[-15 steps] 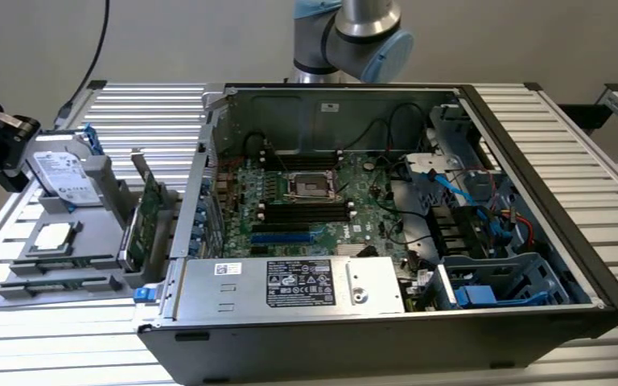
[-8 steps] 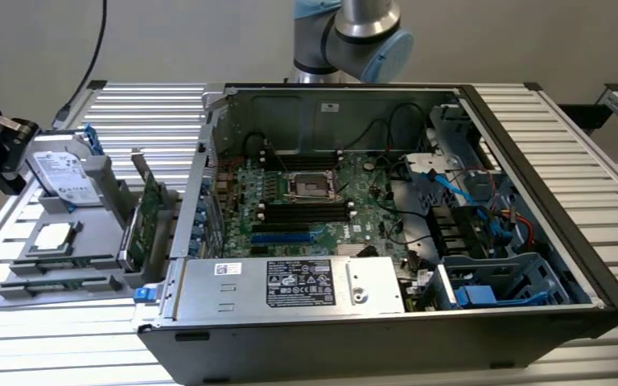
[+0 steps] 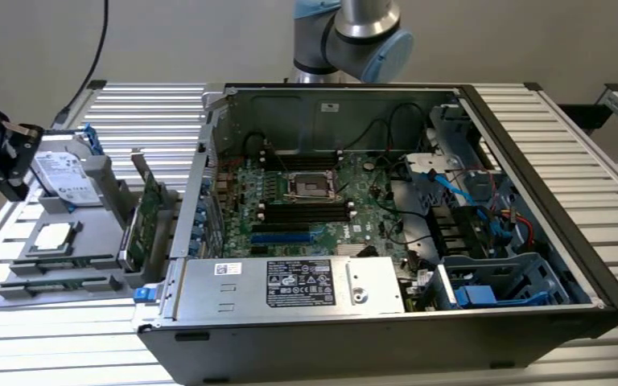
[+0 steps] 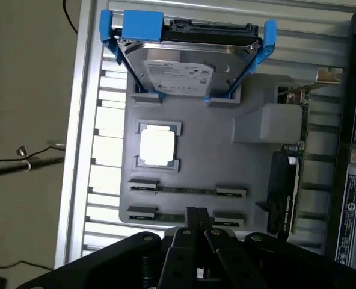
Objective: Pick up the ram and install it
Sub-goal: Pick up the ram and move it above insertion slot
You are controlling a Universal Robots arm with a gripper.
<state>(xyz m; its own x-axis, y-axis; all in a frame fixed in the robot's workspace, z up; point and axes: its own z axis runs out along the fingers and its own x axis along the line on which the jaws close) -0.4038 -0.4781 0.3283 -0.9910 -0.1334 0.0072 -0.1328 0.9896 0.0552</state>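
A flat grey plastic tray [image 4: 208, 150] sits on the slatted aluminium table [image 3: 126, 112], and everything here is placed from it. The black two-fingered gripper [image 4: 196, 212] hangs in the air at the tray's outer side, its fingers pressed together with nothing between them. In the exterior view it overlaps the left edge of the hard drive. Two long, narrow dark-green memory boards lie flat and parallel in the tray, each seated at both ends in small grey holders. The outer ram stick [image 4: 169, 215] runs along the tray's rim, and in the wrist view the closed fingertips cover its middle. The inner ram stick [image 4: 187, 191] lies just beside it, toward the tray's centre. Further in from the inner stick, a square silver processor chip [image 4: 158, 146] rests in a shallow grey frame. At the end of the tray opposite the sticks, a silver hard drive [image 4: 178, 72] leans tilted in its stand, clasped by a bright blue plastic bracket [image 4: 143, 24]. Along the tray's other long side, a large green expansion card with a metal bracket [image 3: 148, 217] stands on edge in a slot. Just beyond that side lies the open black computer case [image 3: 566, 233] with its green motherboard [image 3: 287, 201] exposed. The grey and blue robot arm [image 3: 352, 32] rises behind the case, well apart from the tray.
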